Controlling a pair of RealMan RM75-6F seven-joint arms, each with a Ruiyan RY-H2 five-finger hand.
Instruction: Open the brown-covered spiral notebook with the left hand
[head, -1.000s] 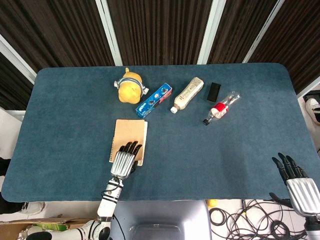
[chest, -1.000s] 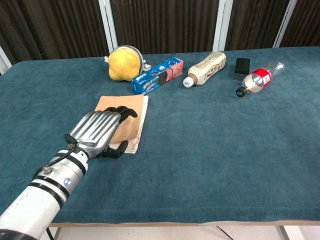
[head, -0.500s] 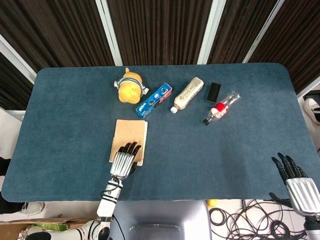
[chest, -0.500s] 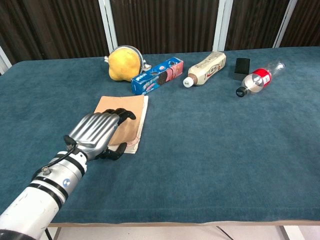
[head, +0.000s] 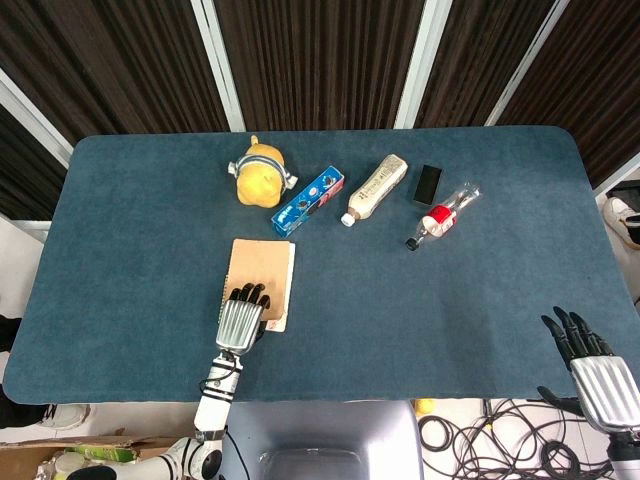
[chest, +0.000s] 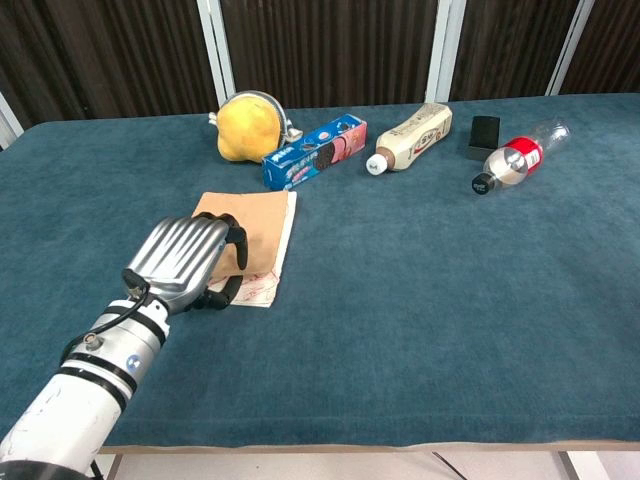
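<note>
The brown-covered spiral notebook lies flat on the blue table, spiral along its left side, with white pages showing at its near right edge. My left hand rests on the notebook's near end. Its fingers are curled down onto the cover and the thumb sits by the near edge. The hand hides whether any of the cover is pinched. My right hand hangs past the table's near right corner with its fingers spread, holding nothing; it shows only in the head view.
Along the far side lie a yellow plush toy, a blue cookie box, a beige bottle, a small black box and a clear bottle with a red label.
My left hand has shifted slightly to the left and its fingers have curled in more tightly. The notebook and the right hand have stayed where they were.
</note>
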